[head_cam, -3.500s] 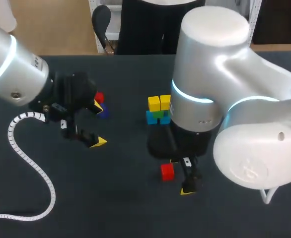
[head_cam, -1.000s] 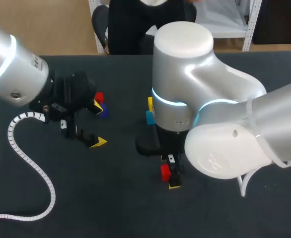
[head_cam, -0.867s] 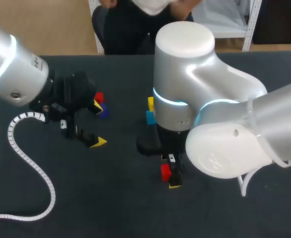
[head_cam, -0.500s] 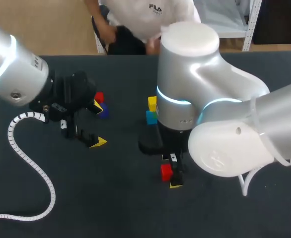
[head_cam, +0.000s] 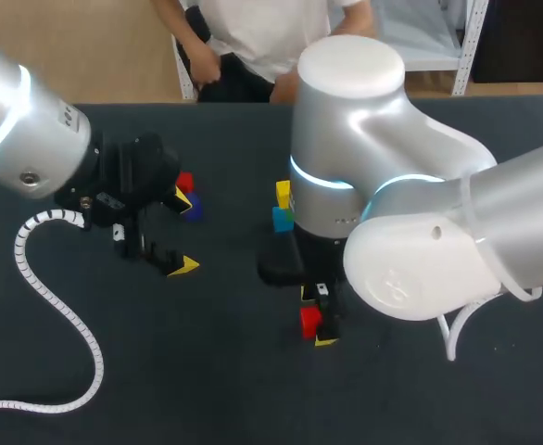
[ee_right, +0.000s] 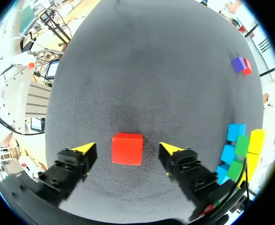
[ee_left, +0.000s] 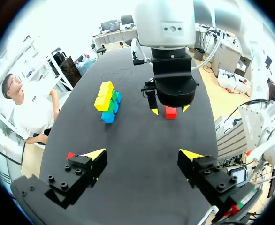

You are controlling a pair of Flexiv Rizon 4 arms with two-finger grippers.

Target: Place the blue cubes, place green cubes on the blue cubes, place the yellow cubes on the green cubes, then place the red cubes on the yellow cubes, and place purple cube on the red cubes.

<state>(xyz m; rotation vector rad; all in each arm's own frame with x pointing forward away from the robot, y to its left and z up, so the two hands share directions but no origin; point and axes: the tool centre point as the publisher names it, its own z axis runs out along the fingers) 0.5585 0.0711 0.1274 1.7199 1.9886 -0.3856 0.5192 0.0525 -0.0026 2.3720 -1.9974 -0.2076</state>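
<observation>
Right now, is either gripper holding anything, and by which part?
Nothing is held. The right gripper straddles the solid red cube with open fingers, a gap showing on each side. The left gripper is open and empty.

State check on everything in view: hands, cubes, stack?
left hand: open, empty.
right hand: open, straddling red cube, not touching.
red cube: on table, ungrasped.
stack: blue, green, yellow layers up; no red.
second red cube: on table, beside purple cube.
purple cube: on table, unstacked.
</observation>
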